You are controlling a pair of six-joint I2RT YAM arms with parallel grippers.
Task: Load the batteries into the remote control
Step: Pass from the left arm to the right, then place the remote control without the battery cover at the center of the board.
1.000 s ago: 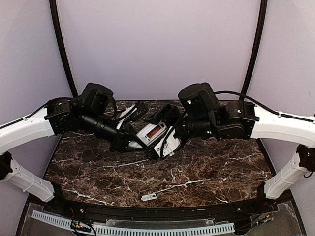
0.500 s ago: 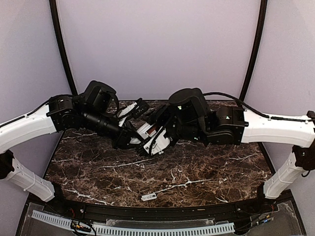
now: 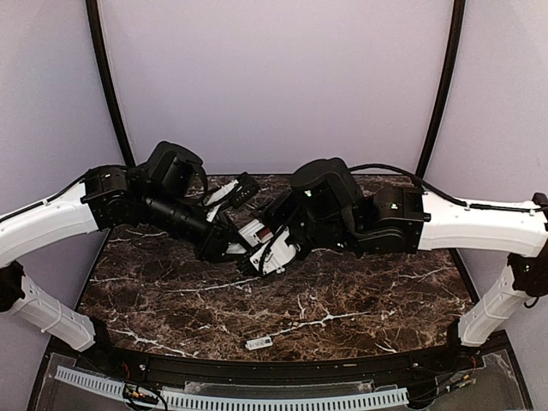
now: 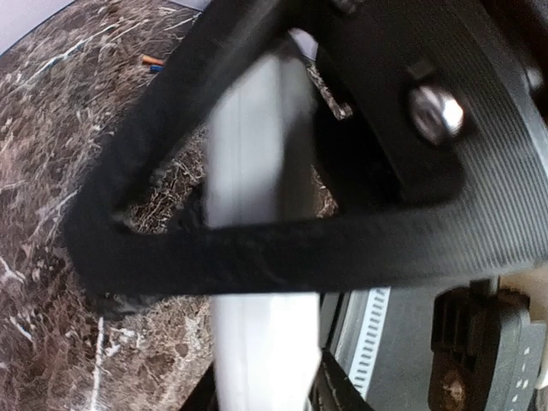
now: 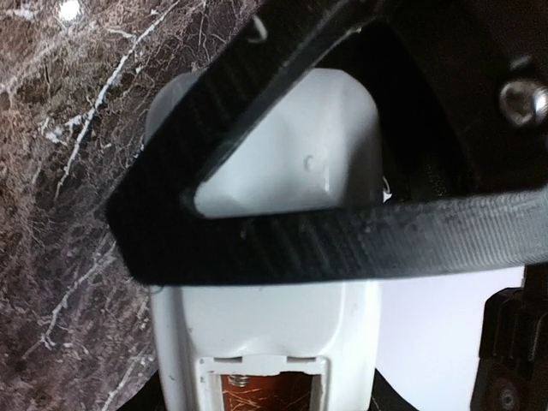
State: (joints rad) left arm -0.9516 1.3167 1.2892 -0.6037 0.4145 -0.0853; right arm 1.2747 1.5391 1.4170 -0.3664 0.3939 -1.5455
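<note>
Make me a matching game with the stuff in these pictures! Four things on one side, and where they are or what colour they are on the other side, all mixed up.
Things:
1. remote control
2. small loose white piece
3. table
4. back wall

Clues:
A. pale purple
B. dark brown with white veins
C. gripped in the right hand, battery slot open
D. lying alone near the table's front edge

Pairs: 1-C, 2-D, 3-B, 4-A
</note>
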